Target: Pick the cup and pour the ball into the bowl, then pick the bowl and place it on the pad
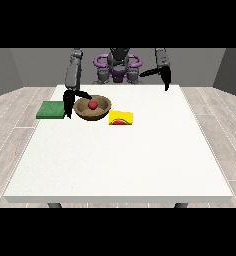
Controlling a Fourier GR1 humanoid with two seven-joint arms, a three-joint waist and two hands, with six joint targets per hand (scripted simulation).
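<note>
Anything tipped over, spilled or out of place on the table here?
The yellow cup lies on its side right of the bowl, its opening facing the camera. The red ball sits inside the bowl, so nothing is spilled. The bowl is not yet on the green pad.

Round brown wood-like bowl [92, 108], smooth; small glossy red ball [93, 104] inside; flat matt green pad [51, 110] at nine o'clock; smooth matt white table [120, 155]; pale wood-plank floor [12, 115].
</note>
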